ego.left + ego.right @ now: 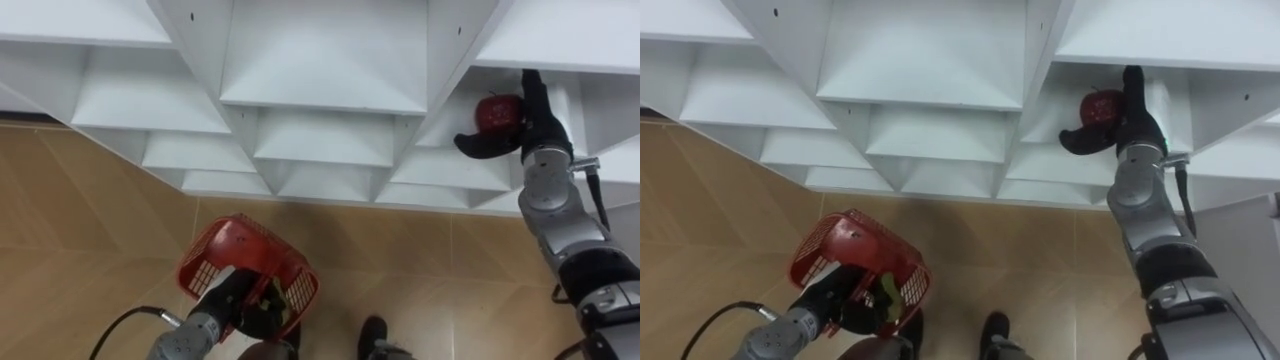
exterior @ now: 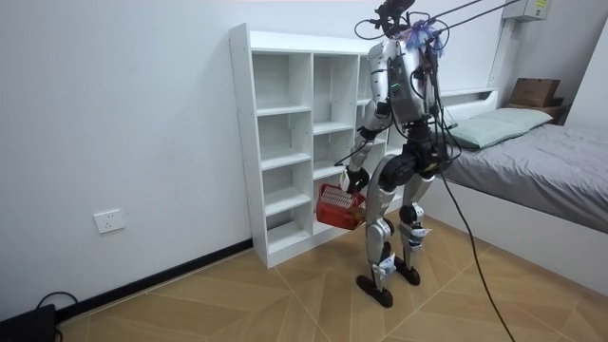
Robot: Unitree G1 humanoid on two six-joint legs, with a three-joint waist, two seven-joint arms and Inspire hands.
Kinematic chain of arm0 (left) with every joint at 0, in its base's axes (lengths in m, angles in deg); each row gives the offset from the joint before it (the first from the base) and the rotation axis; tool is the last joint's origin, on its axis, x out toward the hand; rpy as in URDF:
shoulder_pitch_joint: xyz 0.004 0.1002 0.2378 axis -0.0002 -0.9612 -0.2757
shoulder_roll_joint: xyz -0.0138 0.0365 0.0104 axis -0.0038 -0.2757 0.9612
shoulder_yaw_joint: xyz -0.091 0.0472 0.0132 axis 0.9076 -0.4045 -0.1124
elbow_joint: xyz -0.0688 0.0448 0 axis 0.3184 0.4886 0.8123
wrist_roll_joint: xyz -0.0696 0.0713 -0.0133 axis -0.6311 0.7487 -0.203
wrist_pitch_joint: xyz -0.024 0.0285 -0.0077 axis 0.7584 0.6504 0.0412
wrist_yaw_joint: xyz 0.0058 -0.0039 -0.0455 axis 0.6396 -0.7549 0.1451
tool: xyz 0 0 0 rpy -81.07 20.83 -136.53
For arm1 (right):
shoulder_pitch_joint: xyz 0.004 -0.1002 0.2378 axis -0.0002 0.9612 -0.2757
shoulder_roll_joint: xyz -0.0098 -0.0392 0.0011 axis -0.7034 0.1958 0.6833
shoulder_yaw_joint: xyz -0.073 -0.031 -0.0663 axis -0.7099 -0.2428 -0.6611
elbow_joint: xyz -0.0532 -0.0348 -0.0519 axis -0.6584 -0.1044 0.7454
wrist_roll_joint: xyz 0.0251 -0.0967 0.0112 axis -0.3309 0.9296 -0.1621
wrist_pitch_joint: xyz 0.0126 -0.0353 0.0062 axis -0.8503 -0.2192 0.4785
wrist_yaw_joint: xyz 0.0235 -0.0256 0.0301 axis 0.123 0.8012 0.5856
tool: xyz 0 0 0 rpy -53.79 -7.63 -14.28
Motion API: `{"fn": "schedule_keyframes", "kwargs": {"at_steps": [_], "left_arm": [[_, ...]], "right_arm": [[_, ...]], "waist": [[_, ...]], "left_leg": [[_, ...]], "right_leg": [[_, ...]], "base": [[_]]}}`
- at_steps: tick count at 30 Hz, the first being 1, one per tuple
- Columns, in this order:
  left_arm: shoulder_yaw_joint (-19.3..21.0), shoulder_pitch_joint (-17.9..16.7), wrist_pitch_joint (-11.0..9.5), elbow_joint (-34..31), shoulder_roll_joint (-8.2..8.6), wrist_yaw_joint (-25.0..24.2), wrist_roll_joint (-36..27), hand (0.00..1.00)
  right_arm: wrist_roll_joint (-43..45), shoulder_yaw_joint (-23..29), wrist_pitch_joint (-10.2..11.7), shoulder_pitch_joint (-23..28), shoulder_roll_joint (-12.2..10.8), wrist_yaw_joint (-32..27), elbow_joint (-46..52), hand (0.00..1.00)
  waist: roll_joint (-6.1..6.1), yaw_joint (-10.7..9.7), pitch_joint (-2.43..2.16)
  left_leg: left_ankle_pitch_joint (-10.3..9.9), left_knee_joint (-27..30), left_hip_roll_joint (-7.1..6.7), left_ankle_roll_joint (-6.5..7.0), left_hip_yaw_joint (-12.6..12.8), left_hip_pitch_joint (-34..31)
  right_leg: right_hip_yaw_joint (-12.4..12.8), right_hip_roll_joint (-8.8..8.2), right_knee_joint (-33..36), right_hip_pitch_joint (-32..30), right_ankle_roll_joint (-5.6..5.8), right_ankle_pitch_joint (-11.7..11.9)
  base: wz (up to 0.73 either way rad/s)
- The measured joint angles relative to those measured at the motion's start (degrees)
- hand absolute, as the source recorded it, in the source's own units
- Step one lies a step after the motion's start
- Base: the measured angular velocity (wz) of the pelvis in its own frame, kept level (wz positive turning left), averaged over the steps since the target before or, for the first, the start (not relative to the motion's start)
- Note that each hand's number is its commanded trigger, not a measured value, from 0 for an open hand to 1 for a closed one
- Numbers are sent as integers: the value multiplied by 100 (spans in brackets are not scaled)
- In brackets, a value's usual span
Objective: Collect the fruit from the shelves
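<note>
- Presently, apple [image 1: 497, 112]: red, in a compartment of the closet's [image 1: 320, 60] right column, seemingly near the shelf's front edge.
- Right hand [image 1: 540, 128]: reaches into that compartment; fingers lie straight along the apple's right side, thumb spread below it, not closed round it.
- Left hand [image 1: 235, 298]: low at the robot's left side, fingers curled round the handle of a red basket [image 1: 205, 255], above the floor [image 1: 100, 220].
- Risk, nudge: straight fingers may push the apple away along the shelf, out of reach.
- Risk, weak hold: closing with the thumb this wide may pinch off-centre, and the apple may squirt free.
- Risk, edge: pulling out low may knock the fruit on the shelf's front edge and drop it.
- Risk, transfer: the basket hangs well apart from the apple, tilted, so a release may miss it.
</note>
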Motion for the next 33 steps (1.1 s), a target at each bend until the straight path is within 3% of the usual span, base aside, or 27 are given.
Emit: {"fn": "schedule_keyframes", "kwargs": {"at_steps": [8, 32, 33], "left_arm": [[-33, -151, 26, -87, -1, 14, -1, 100], [-77, -177, 75, -305, -33, -23, 0, 100], [-78, -177, 75, -305, -35, -22, -1, 100]], "right_arm": [[0, 0, -15, 36, 0, 81, -53, 0], [174, 0, -140, 33, 61, 99, -78, 0], [174, -1, -142, 34, 60, 98, -87, 7]], "waist": [[0, -41, 0], [-15, -2, 1], [-16, 0, 1]], "left_leg": [[24, 7, -5, 4, 6, 0], [34, 3, -4, 7, 63, -40], [34, 3, -4, 7, 63, -40]], "right_leg": [[-5, -17, -5, 9, -11, 8], [7, -22, 4, -56, -12, 9], [7, -22, 3, -56, -13, 9]], "base": [[0], [0], [0]]}}
